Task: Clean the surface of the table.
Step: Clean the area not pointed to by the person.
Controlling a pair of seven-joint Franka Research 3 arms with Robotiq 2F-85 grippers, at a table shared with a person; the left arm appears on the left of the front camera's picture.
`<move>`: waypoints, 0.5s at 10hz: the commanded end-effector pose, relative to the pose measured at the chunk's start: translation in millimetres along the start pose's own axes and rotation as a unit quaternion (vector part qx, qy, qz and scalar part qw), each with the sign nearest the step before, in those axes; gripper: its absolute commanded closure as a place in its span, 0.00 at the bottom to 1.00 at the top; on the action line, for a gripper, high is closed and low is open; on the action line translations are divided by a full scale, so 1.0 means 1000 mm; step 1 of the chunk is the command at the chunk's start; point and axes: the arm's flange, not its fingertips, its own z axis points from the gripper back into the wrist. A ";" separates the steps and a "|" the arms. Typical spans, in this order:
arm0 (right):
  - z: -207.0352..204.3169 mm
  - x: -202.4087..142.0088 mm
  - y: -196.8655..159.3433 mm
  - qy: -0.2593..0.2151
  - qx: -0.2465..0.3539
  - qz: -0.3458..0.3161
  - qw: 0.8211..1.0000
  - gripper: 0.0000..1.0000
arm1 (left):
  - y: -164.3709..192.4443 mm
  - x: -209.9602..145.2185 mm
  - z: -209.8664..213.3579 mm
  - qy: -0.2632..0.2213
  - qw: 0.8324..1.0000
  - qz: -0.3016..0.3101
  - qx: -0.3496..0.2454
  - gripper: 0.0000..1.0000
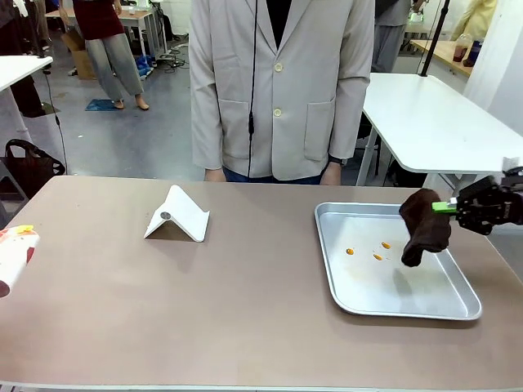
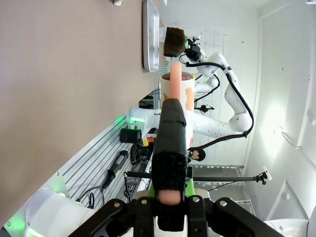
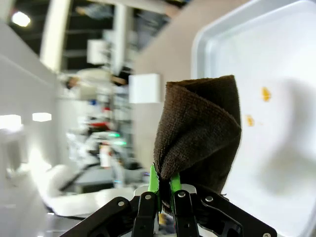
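Right gripper [image 1: 451, 207] pinching a dark brown cloth [image 1: 425, 227] above the metal tray [image 1: 409, 306] at right, left gripper [image 2: 170, 200] clamped on a white-orange object [image 1: 15, 257], left edge of table [image 1: 204, 310]

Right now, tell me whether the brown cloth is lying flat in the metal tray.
No, the cloth hangs pinched in the right hand above the tray, clear of its floor.

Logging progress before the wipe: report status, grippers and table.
Right gripper shut on brown cloth, hanging over metal tray. Left gripper shut on white-and-orange object. Table: tray and white stand on it.
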 end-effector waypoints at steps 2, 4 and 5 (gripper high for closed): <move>-0.029 0.012 0.026 0.030 -0.215 0.081 0.973 0.90 | -0.003 -0.002 -0.001 0.001 1.000 -0.002 -0.003 0.79; -0.037 0.029 0.031 0.005 -0.330 0.113 0.937 0.90 | -0.003 -0.002 -0.001 0.001 1.000 -0.002 -0.003 0.79; -0.042 0.036 0.031 0.031 -0.355 0.124 0.926 0.90 | -0.003 -0.002 -0.001 0.001 1.000 -0.002 -0.003 0.79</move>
